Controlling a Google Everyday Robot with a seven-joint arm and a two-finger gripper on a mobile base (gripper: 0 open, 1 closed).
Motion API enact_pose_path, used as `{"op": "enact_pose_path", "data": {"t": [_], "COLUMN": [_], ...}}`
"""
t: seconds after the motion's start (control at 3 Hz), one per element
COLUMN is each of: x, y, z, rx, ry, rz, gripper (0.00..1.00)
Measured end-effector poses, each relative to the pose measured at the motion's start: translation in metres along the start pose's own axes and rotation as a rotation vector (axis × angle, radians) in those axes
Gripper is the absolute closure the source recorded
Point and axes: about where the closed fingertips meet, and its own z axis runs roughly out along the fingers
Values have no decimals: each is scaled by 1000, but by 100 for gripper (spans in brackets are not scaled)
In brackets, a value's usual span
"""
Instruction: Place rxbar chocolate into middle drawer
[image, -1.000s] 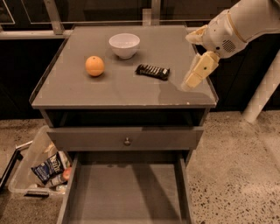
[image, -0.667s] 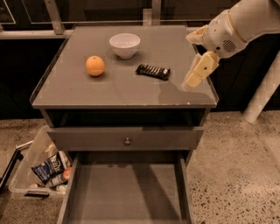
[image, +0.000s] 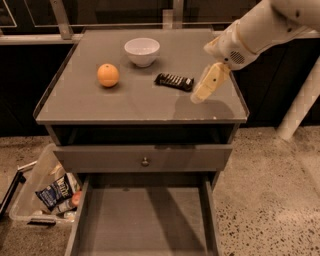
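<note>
Cream plastic gripper (image: 201, 92) hangs tilted over the grey cabinet top (image: 125, 102); spread, not pressed together. Just beside it, toward the round orange (image: 108, 75), lies the glossy black rxbar chocolate (image: 174, 81); the wide grey middle drawer (image: 145, 220) stands open well below it

arm (image: 265, 25): white, rounded | wrist (image: 235, 56): speckled vent | hand (image: 199, 96): cream, right of centre

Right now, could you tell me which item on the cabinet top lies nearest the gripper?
The rxbar chocolate, the black bar just left of the gripper, which hovers above the cabinet top; bowl and orange sit farther left.
</note>
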Motion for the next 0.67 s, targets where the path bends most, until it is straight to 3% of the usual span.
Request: {"op": "enact_pose_path", "data": {"t": [0.67], "x": [-3], "y": [-36], "z": [53], "rx": [-13], "ry": [0], "rz": [60], "gripper": [0]}}
